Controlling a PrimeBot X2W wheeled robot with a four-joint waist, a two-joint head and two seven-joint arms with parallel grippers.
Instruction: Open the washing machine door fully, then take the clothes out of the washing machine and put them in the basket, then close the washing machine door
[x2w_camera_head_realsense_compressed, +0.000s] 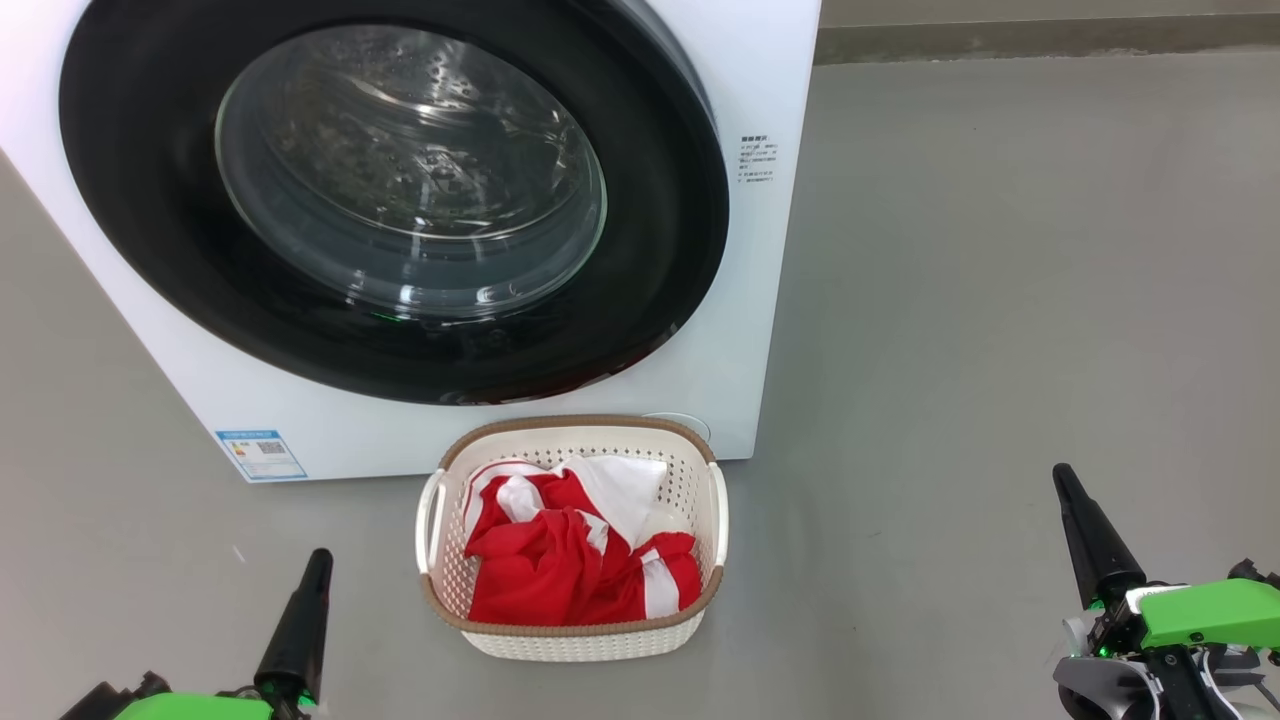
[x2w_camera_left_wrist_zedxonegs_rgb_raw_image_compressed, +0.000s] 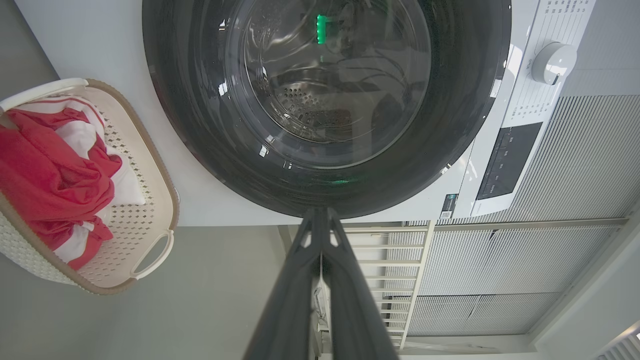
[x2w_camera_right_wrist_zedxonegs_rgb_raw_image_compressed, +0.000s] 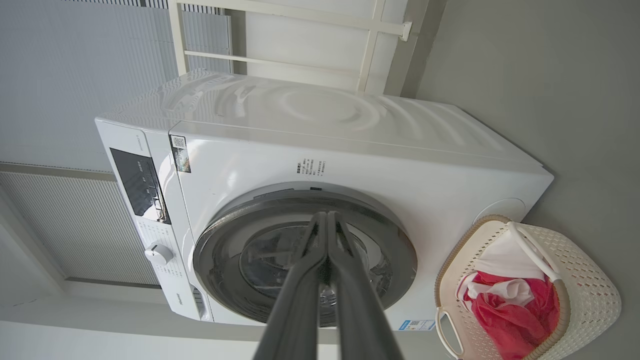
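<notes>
The washing machine (x2w_camera_head_realsense_compressed: 765, 300) stands on a grey floor (x2w_camera_head_realsense_compressed: 1000, 300), a white rigid cabinet that will not shift under light contact. The washing machine door (x2w_camera_head_realsense_compressed: 400, 190) lies flush against the front, so it reads as closed. It is a stiff hinged disc with a glossy black ring that is likely slippery. The bulging glass is best not loaded, and any hold belongs at the rim, though no handle recess can be made out. Through the glass the steel drum appears free of fabric. The basket (x2w_camera_head_realsense_compressed: 570, 425) sits on the floor just in front of the machine's lower edge, below the door. It is light, stiff perforated plastic, easily pushed aside, and is best taken by its side handles (x2w_camera_head_realsense_compressed: 431, 520). The clothes (x2w_camera_head_realsense_compressed: 550, 570) are inside the basket, heaped below its rim. They are soft, light and limp, so they will drape and are best pinched at a raised fold. All steps appear complete. Bare floor lies to the right of the machine and on both sides of the basket, giving room for withdrawal. The left jaws, low at the left with dark fingers (x2w_camera_head_realsense_compressed: 300, 620) pressed together, are clenched on nothing, well apart from the basket. The right jaws, with fingers (x2w_camera_head_realsense_compressed: 1090, 540) likewise pressed together, are also clenched and hold nothing.
</notes>
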